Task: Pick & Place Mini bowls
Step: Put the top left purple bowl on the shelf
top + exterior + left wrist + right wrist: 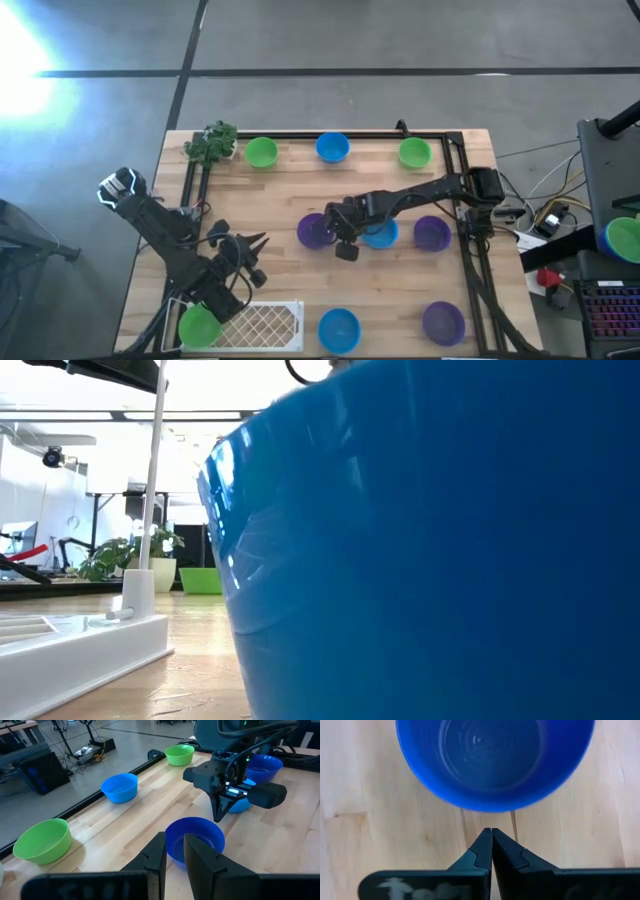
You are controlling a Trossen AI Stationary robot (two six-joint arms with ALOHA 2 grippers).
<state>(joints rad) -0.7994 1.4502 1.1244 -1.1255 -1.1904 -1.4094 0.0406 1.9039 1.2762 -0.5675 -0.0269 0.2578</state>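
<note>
High view: the wooden table (300,230) carries nine mini bowls in three rows. Far row: a green bowl (261,152), a blue bowl (332,148) and another green bowl (414,152). Middle row: a purple bowl (313,230), a light blue bowl (380,235) largely covered by the right arm, and a second purple bowl (432,234). Near row: a green bowl (199,326) resting at the end of the white mesh tray (265,322), a blue bowl (339,330) and a purple bowl (443,322). A leafy toy plant (211,142) stands at the far left corner.

The right gripper (346,250) hangs over mid-table, just beside the middle purple bowl; its fingers are pressed together and hold nothing, as the right wrist view confirms, tips meeting just short of that bowl's rim. The left gripper (255,242) sits left of centre, above bare wood, fingers slightly apart with nothing between them.
</note>
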